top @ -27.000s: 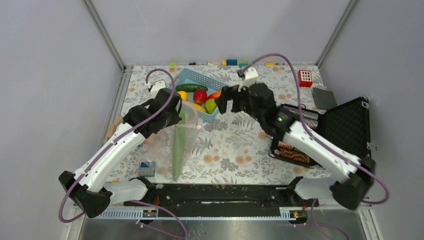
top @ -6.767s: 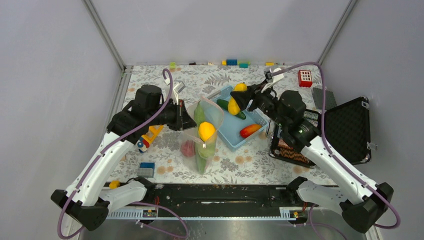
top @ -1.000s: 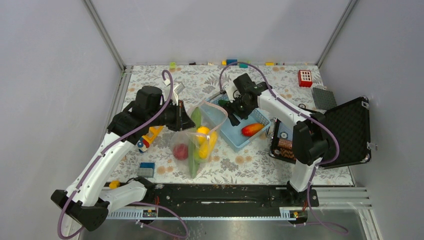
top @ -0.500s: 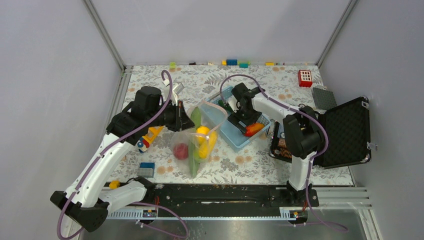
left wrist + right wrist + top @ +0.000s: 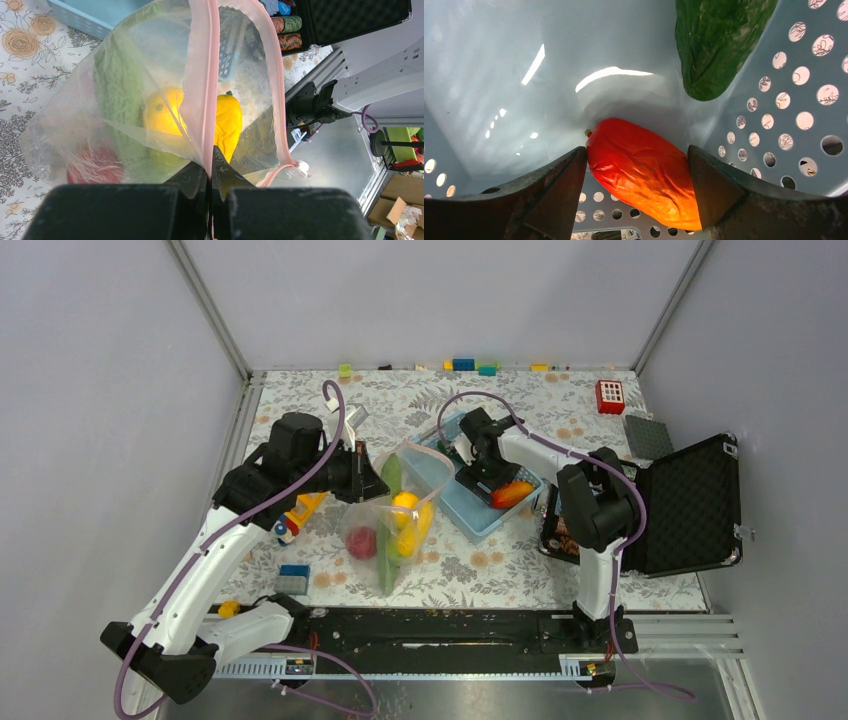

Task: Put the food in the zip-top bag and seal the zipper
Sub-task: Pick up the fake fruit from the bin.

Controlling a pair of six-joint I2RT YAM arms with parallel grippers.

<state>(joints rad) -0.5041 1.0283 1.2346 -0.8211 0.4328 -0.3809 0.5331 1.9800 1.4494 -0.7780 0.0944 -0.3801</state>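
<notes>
Since the right gripper [image 5: 636, 154] stands wide open astride the red-orange fruit [image 5: 649, 185] in the basket [image 5: 799, 100], holding nothing yet, a slanted close could squirt the slick fruit against the basket wall or the cucumber [image 5: 719, 45] lying there too. The left gripper [image 5: 210, 172], clamped on the zipper [image 5: 207, 75], holds the bag [image 5: 65, 125] open just beside the basket; a slip there would drop the mouth shut.
</notes>
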